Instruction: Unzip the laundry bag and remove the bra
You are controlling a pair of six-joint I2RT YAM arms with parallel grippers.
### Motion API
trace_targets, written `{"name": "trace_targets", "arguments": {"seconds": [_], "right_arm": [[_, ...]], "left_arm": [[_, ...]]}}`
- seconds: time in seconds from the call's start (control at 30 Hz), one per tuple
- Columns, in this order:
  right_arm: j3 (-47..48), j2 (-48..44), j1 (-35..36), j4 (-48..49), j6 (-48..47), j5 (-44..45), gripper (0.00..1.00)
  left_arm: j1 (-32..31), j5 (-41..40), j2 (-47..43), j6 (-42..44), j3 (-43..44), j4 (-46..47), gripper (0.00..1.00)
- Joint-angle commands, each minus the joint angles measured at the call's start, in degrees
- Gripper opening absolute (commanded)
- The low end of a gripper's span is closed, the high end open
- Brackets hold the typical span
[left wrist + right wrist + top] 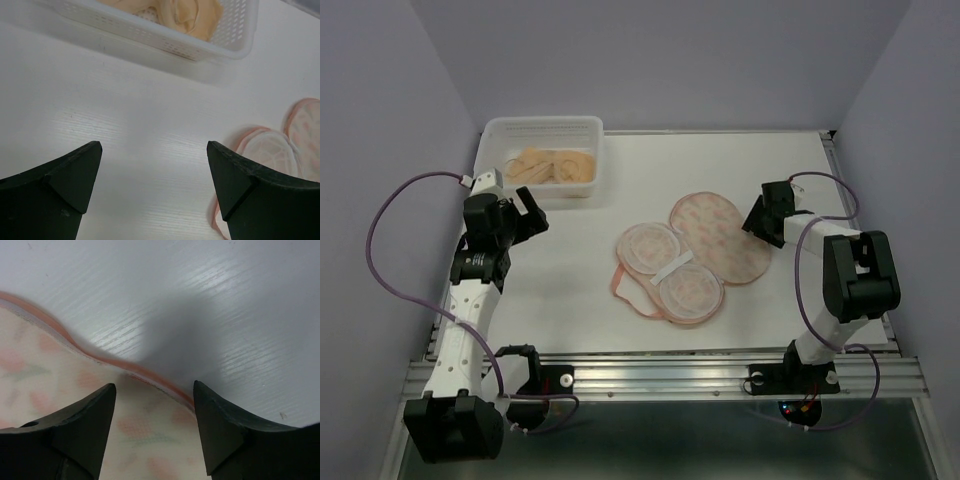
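Top external view: locate the laundry bag [720, 238] near the centre of the table [570, 300], lying opened flat, its printed peach half to the right and its pale-lined half [670, 272] to the left, with a pink strap loop [623, 290] trailing off the left edge. Note that the bra [552, 165] lies apart from the bag, inside the white perforated basket [542, 128] at the far left corner of the table. Find the left gripper [532, 218] just in front of that basket, over bare table, with its jaws spread wide and nothing between them. Confirm this in the left wrist view: the left gripper [154, 147] frames only white surface, with the basket [165, 37] and the beige bra [195, 15] beyond it and the bag [272, 152] off to the right. Find the right gripper [754, 222] at the right edge of the printed half. In the right wrist view, the right gripper [153, 385] has its fingers apart, and the pink trim [150, 375] of the bag [50, 370] runs under the gap between them. You cannot tell from these views whether the fingers touch the fabric.
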Motion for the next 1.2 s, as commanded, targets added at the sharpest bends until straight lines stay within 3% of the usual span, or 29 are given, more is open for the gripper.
{"name": "trace_targets", "arguments": {"seconds": [0.0,0.3,0.43,0.83,1.0,1.17], "right_arm": [[0.7,1.7,-0.4,1.7,-1.3,0.3,0.67],[-6.7,-2.8,-0.4,2.6,1.1,-7.1,0.14],[-10.4,-10.2,1.7,2.4,1.2,-7.1,0.01],[-2.9,-26.8,6.9,-4.9,-4.0,6.2,0.01],[-1.0,-27.6,15.4,-2.8,-9.3,11.5,0.01],[-2.7,-29.8,23.7,0.9,-15.0,11.5,0.01]], "left_arm": [[0.2,-0.5,-3.6,1.2,0.1,5.7,0.99],[0.3,-0.4,-3.3,1.1,0.2,5.6,0.98],[0.4,-0.4,-3.3,1.1,0.2,5.6,0.98],[0.9,-0.6,-2.8,0.9,0.0,5.7,0.98],[1.2,-0.9,-2.6,0.8,-0.1,5.7,0.98],[1.4,-1.2,-2.4,0.8,-0.1,5.7,0.98]]}}
